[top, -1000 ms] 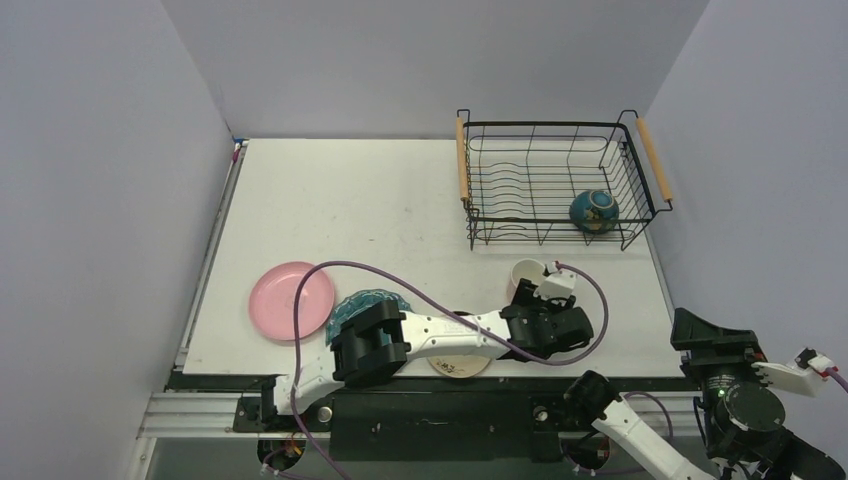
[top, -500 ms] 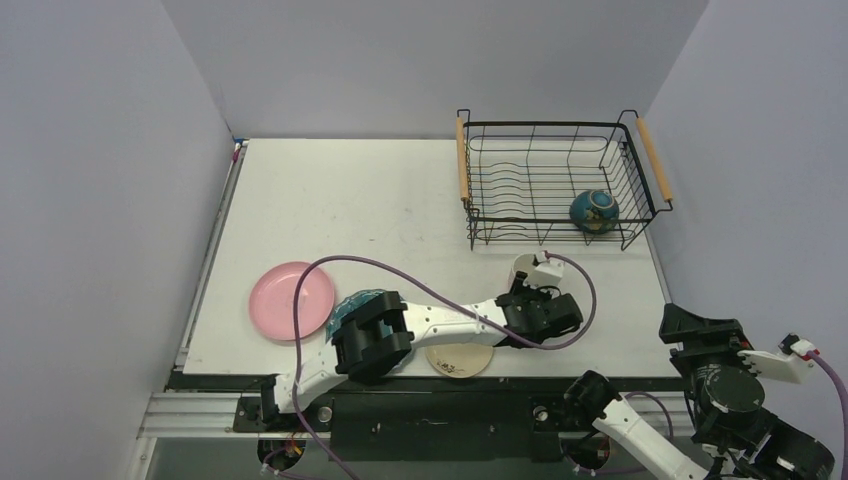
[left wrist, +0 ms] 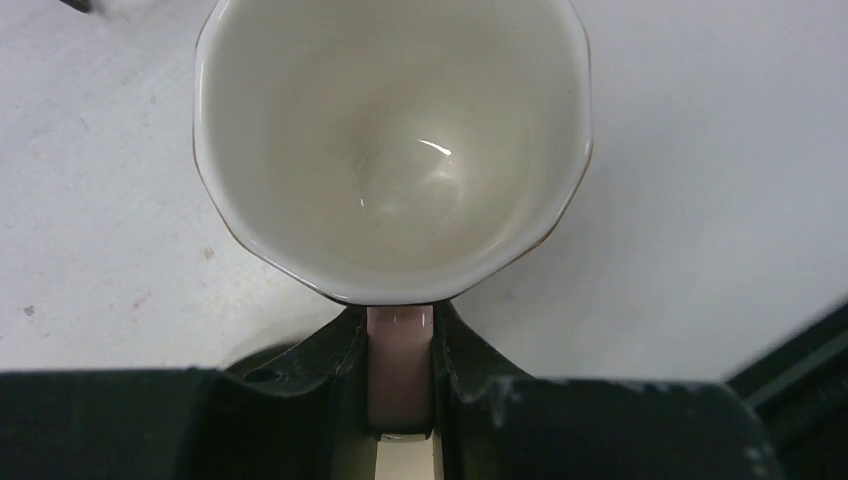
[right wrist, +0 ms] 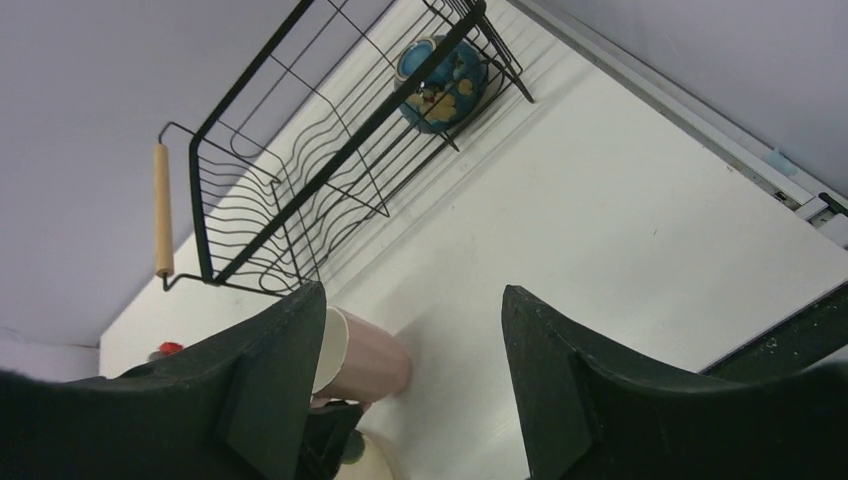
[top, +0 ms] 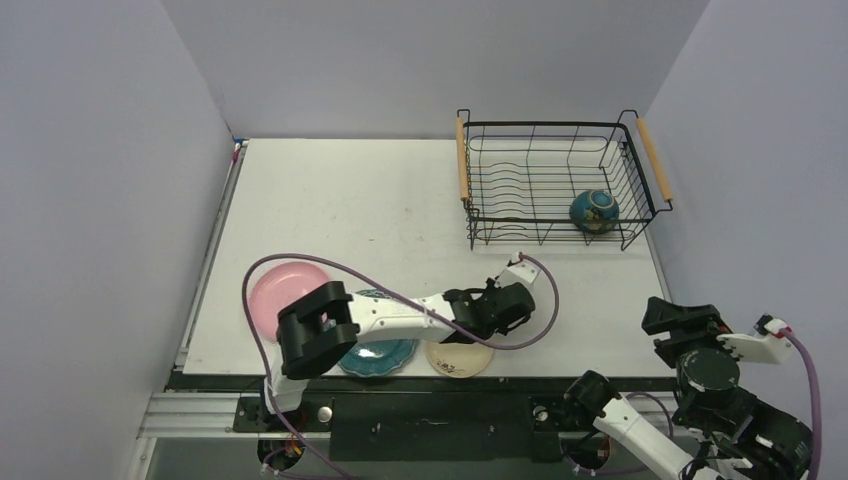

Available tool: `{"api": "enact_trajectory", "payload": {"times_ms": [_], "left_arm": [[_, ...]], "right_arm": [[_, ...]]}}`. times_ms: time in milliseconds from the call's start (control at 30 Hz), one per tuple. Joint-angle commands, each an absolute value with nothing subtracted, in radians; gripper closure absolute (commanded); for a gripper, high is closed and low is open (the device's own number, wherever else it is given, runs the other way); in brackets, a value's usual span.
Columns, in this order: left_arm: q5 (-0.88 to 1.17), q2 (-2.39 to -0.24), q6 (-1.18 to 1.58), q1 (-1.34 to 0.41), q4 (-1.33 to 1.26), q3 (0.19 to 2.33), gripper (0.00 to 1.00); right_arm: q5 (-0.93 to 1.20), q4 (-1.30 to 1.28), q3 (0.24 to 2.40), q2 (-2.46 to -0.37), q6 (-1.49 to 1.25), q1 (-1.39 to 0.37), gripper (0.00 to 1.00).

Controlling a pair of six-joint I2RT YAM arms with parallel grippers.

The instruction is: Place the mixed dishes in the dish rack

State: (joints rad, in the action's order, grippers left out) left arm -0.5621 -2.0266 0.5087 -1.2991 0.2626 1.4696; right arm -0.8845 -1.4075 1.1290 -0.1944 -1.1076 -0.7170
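On white table, left gripper is clamping cup for rack at 1 o'clock; right gripper is hanging open, empty.

White matte counter, flat, w/ faint grey scuffs & dark specks, specks clearer in left wrist view. Pale lavender-grey walls on 3 sides: left, back, right. Thin metal strip runs along counter's left edge. Small blue-and-red bit at far-left corner, too small to ID. Silver slotted aluminium rail just below near edge.
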Motion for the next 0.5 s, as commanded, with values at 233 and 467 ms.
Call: {"api": "enact_trajectory", "payload": {"times_ms": [233, 467], "left_arm": [[0.096, -1.5, 0.49, -1.094, -0.028, 1.205, 1.0], [0.516, -1.316, 0.618, -0.804, -0.119, 1.096, 1.0]], "right_arm": [[-0.739, -1.133, 1.0, -0.425, -0.969, -0.725, 0.38], [-0.625, -0.905, 0.891, -0.632, -0.863, -0.704, 0.37]]}}
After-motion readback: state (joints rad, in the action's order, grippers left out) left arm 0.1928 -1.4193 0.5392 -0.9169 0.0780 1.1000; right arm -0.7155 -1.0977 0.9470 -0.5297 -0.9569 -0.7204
